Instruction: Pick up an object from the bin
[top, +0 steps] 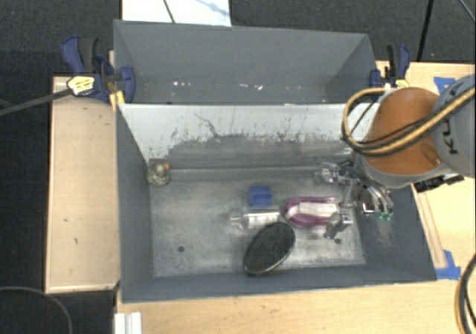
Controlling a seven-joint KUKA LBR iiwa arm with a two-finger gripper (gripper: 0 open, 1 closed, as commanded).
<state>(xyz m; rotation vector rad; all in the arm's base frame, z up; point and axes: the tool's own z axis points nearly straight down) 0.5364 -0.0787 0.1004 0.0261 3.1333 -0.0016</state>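
The gripper (340, 221) hangs low at the right end of the bin (223, 135), a purple-and-clear plastic piece (311, 211) lying just beside it toward the bin's middle (long axis pointing at the gripper); whether the gripper is open or closed cannot be told.

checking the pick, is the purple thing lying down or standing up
Lying down: the purple thing stretches sideways along the floor of the bin, right beside the hand.

cam: 1, overhead, tilted | faces down into bin (223, 135) | arm (401, 139) at frame R
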